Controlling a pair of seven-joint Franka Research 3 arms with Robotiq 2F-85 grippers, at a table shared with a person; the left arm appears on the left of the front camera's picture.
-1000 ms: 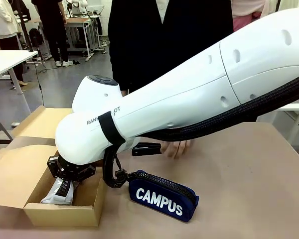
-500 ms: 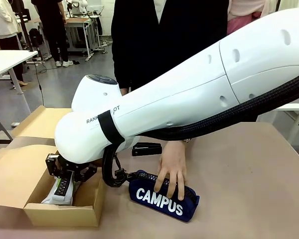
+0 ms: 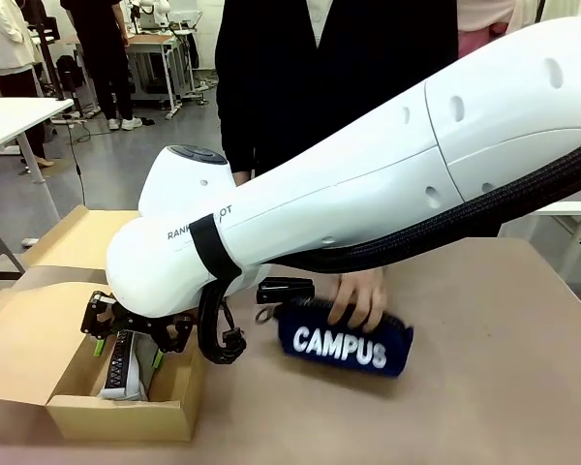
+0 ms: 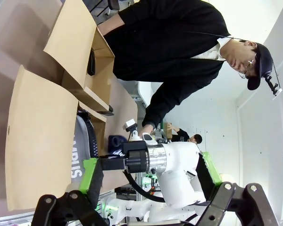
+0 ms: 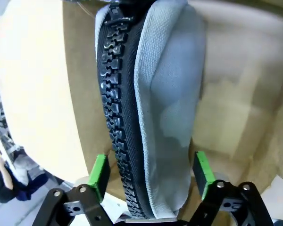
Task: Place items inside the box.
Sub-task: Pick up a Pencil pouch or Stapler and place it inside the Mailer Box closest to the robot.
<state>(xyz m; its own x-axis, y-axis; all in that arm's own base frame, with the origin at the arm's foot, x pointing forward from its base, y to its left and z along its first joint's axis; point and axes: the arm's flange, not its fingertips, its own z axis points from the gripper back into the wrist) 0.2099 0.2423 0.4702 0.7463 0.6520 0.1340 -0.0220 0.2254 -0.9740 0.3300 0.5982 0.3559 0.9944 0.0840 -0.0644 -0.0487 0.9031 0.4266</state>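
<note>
Placement of the grey pencil case (image 3: 119, 370) looks all but done. It lies lengthwise in the open cardboard box (image 3: 116, 418) at the robot's left end of the counter (image 3: 484, 378). Its zip is turned up toward the wrist camera and its far end rests toward the box wall. The right arm reaches across the middle to get there and hangs just above the box opening. That is probably why the case lies along the box's long side: it fits flat that way and leaves room beside it.

The right fingers (image 3: 158, 355) stand wide apart, one on each side of the case. In the right wrist view a thin gap shows between each green pad and the fabric, so they grip nothing and the case rests on the box floor.

The navy "CAMPUS" case (image 3: 344, 343) is being moved over the counter to the right, away from the box. The person's hand (image 3: 361, 296) grips its top edge, lifting it and shifting it away. A black stapler (image 3: 286, 289) sits on the counter just beyond it, near the arm.

The left fingers (image 4: 91, 175) are spread open and empty in their own view, well apart from the box.
</note>
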